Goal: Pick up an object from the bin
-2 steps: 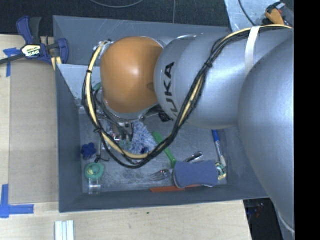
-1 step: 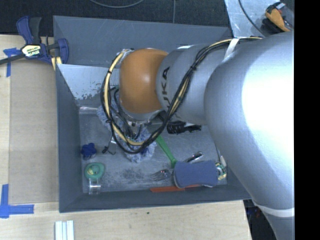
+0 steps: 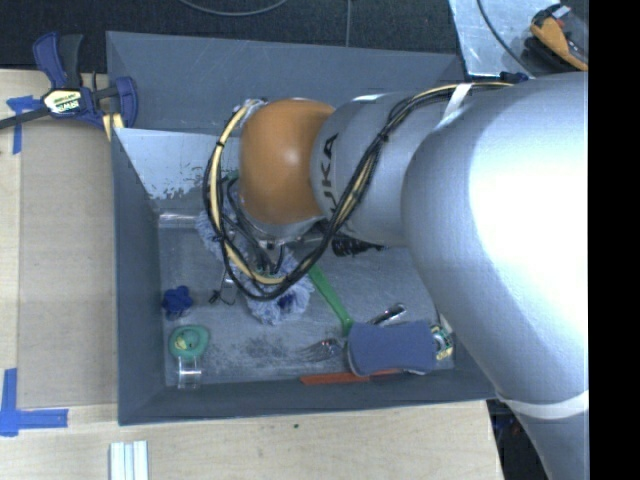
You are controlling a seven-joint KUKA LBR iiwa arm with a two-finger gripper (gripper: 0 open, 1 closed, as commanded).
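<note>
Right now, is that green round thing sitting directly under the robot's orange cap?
No, the green round thing lies in the lower-left corner of the bin, well left of the orange cap.

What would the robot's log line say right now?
stage: arm low in grey metal bin | gripper: over crumpled blue-grey cloth | nearby: thin green plastic stick, dark blue fabric pouch

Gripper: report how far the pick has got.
Done: the gripper is down in the bin, over a blue-white fluffy thing mid-floor. In hand: no grasp visible; cables hide it. Left: grasp and lift out.
</note>
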